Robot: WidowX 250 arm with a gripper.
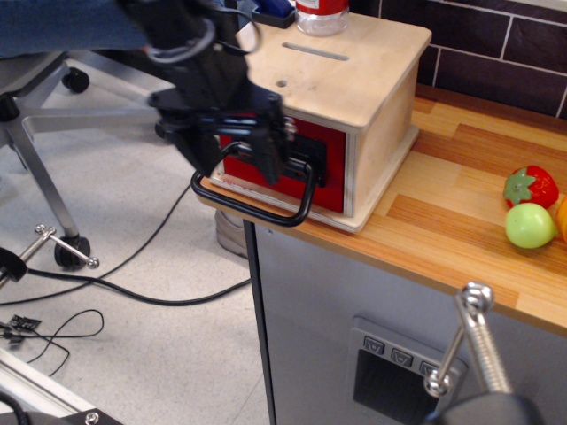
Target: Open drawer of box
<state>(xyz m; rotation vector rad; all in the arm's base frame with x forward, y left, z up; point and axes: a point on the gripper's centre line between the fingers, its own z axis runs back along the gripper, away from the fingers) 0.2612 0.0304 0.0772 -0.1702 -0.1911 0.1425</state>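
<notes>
Hovering jaws (237, 162) apparently spread before the drawer (292, 159) handle (266, 199).

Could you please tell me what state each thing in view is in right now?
drawer: shut, red front flush with the box.
loop handle: hanging forward, ungrasped.
hand: open, fingers pointing down in front of the drawer.
box: upright on the counter.
jar: standing on the box.

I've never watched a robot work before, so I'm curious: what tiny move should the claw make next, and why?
Probably a short drop, closing around the black loop handle. The claw hangs open just above it, in front of the drawer, which looks still shut in the box; nothing is gripped yet, so pulling would do nothing.
</notes>
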